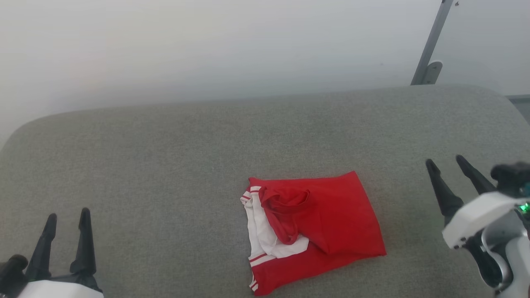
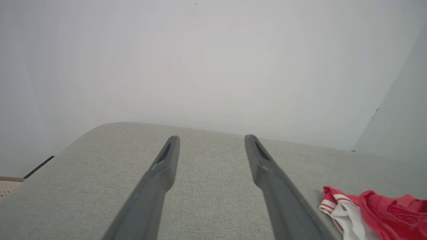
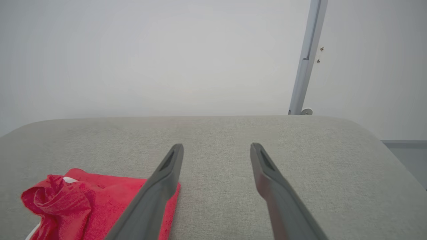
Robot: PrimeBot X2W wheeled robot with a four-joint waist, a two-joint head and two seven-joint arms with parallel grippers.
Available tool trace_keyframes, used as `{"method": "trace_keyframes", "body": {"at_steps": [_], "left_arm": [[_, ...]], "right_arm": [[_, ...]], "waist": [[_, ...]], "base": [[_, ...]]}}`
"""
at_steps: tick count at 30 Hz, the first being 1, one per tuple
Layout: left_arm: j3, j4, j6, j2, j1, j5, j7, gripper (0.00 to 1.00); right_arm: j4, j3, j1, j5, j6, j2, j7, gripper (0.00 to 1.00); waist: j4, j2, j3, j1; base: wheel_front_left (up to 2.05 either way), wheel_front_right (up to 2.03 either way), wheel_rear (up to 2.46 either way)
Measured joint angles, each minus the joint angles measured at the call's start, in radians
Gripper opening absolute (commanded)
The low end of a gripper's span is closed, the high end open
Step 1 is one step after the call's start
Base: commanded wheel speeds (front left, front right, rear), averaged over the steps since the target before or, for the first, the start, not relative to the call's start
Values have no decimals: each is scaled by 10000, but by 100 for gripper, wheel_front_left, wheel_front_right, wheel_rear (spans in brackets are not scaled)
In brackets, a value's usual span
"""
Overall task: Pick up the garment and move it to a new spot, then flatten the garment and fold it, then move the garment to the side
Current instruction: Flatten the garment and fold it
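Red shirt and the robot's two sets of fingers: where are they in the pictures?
red shirt (image 1: 343, 211), head view, folded red body.
left gripper (image 1: 68, 212), head view, midway between its fingertips.
right gripper (image 1: 444, 159), head view, midway between its fingertips.

Open grey cushion (image 1: 165, 165) all round the garment (image 1: 331, 215), pale wall (image 1: 207, 49) behind.

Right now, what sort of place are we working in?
Likely a bare indoor test room: a grey upholstered surface holding the garment, a plain white wall behind, a slanted metal pole at right.
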Motion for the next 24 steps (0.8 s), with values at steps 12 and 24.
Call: {"method": "trace_keyframes", "body": {"at_steps": [12,24], "left_arm": [[-23,21,0,163,248,-23,0,100],[-75,-2,0,199,262,-73,0,100]], "right_arm": [[1118,-305,342,-566,0,121,-1703,100],[1417,-253,341,-587,0,128,-1977,100]], "waist": [[74,0,-137,0],[126,0,-133,0]], "base": [[0,0,0],[0,0,0]]}}
